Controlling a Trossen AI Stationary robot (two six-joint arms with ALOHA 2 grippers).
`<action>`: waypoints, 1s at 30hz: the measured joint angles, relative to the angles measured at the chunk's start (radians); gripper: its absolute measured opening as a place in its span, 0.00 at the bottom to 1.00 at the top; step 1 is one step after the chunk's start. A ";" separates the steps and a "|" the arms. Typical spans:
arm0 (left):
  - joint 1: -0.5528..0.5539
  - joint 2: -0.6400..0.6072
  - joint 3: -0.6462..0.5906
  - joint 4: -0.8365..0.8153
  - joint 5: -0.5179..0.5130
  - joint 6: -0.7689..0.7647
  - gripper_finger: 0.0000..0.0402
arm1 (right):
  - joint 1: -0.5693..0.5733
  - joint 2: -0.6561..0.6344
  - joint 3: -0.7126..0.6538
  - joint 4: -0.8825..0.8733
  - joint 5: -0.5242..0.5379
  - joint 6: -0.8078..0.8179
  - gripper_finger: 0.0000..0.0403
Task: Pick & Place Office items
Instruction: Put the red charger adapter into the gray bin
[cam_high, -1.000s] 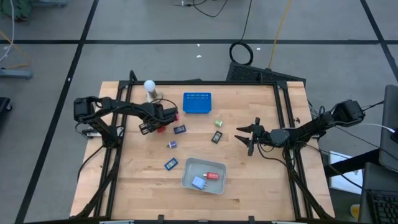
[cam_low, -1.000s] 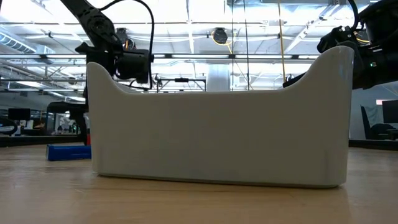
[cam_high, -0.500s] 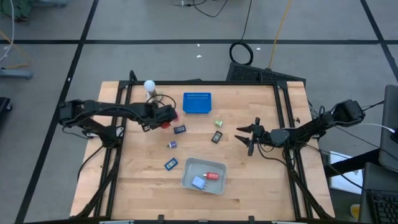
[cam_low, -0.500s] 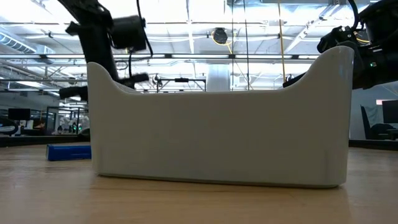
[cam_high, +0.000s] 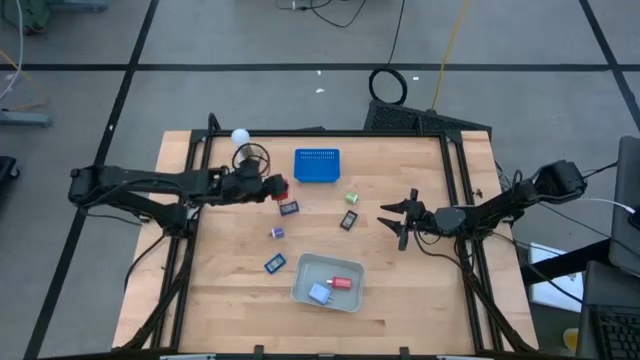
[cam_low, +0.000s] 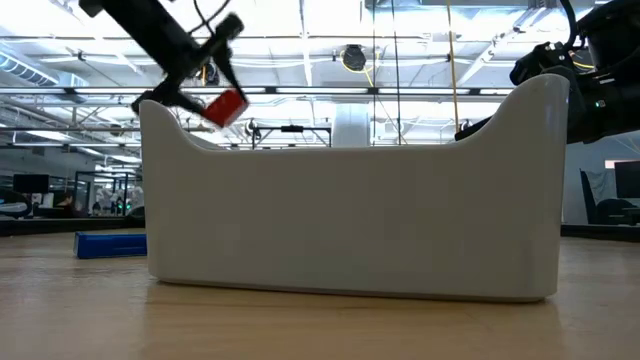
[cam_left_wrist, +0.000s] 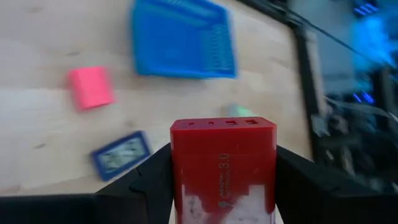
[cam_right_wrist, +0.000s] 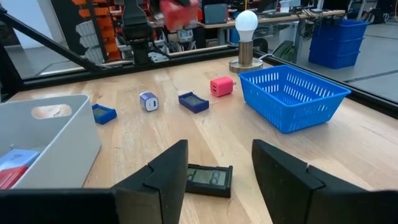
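High view: my left gripper (cam_high: 272, 187) sits left of centre, just below the white ball on its round stand (cam_high: 240, 138), clamped on a red blocky plastic charger (cam_high: 278, 187); a second ago it was lower on the wood, so the piece has come up off the table. That reads as pick done, carry to the white rectangular tray (cam_high: 328, 283) at lower centre still to come; the tray already holds a red and a pale blue piece. My right gripper (cam_high: 398, 219) waits at right of centre, fingers parted and empty, unchanged. Low view: the red charger (cam_low: 226, 107) hangs at upper left, above the tray's near wall (cam_low: 350, 220), where a moment ago only the arm showed. Left wrist view: the charger (cam_left_wrist: 222, 168) fills the lower centre between my fingers; a blue perforated square basket (cam_left_wrist: 182, 45) and a pink cube (cam_left_wrist: 91, 87) lie beyond. Right wrist view: light wood planks, a flat black piece (cam_right_wrist: 209, 179) just ahead; workshop benches and shelving behind.
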 joint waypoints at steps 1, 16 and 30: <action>-0.012 -0.007 0.000 0.028 0.000 0.043 0.56 | 0.000 0.000 0.000 0.000 0.000 0.000 0.42; -0.156 -0.011 0.001 0.307 0.007 0.489 0.54 | 0.000 0.000 0.000 0.000 0.000 0.000 0.42; -0.288 0.020 0.048 0.354 0.042 0.841 0.53 | 0.000 0.000 0.000 0.001 0.000 0.000 0.42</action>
